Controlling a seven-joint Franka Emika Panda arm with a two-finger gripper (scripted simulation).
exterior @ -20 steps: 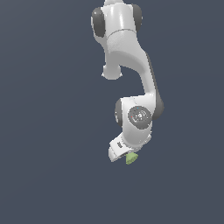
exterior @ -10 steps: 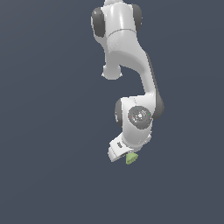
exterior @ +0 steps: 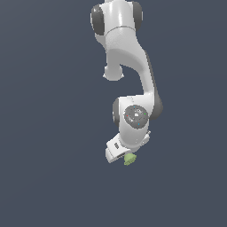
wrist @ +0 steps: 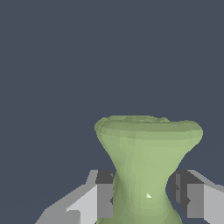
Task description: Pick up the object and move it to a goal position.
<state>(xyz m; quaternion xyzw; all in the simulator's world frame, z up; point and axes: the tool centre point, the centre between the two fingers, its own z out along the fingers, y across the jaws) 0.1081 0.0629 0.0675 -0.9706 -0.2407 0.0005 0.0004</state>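
Observation:
The object [wrist: 146, 162] is a small light-green hourglass-shaped piece with flared ends and a narrow waist. In the wrist view my gripper [wrist: 145, 199] is shut on its waist, with one dark pad against each side. In the exterior view the object [exterior: 129, 159] shows as a small green lump just below the white hand, and the gripper [exterior: 127, 156] itself is mostly hidden by the hand and wrist.
The white arm [exterior: 128, 66] hangs down from the top of the exterior view. Around it there is only a plain dark grey-blue background [exterior: 44, 133].

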